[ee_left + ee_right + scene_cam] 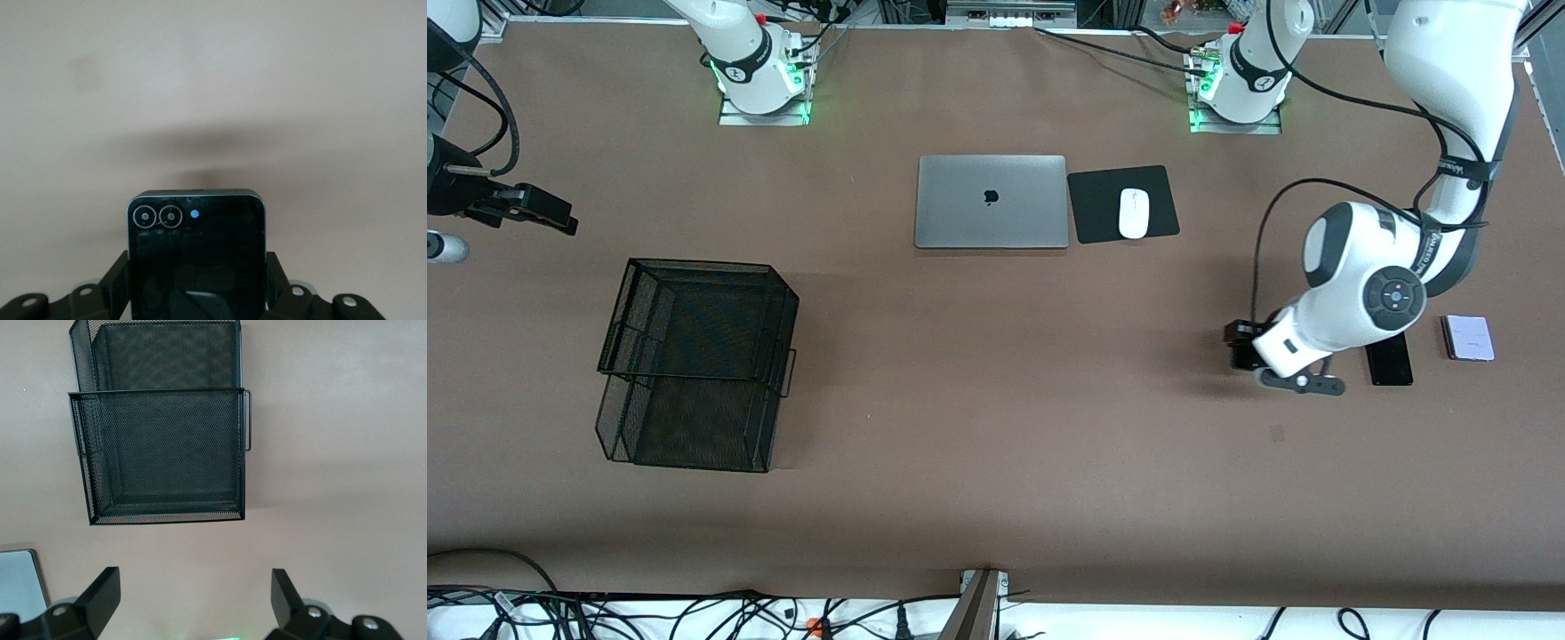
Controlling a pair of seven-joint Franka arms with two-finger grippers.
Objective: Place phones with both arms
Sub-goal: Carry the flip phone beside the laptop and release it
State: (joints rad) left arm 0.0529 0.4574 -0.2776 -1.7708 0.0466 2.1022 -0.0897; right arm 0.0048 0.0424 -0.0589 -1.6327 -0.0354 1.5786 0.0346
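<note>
My left hand pinched the small squarish black phone with twin camera rings by its two long edges, just above the brown worktop at the left arm's end, so the flat body could be carried level. In the left wrist view the phone showed a glossy black back, rounded corners and a small blue-looking dot beside the lenses. Beside that hand lay the long slim black slab phone, partly under my arm, and next to it the squarish lavender-white phone, both flat on the worktop. The black wire-mesh tiered tray, judged the destination, stood toward the right arm's end. My right hand waited spread and empty, high beside the tray.
</note>
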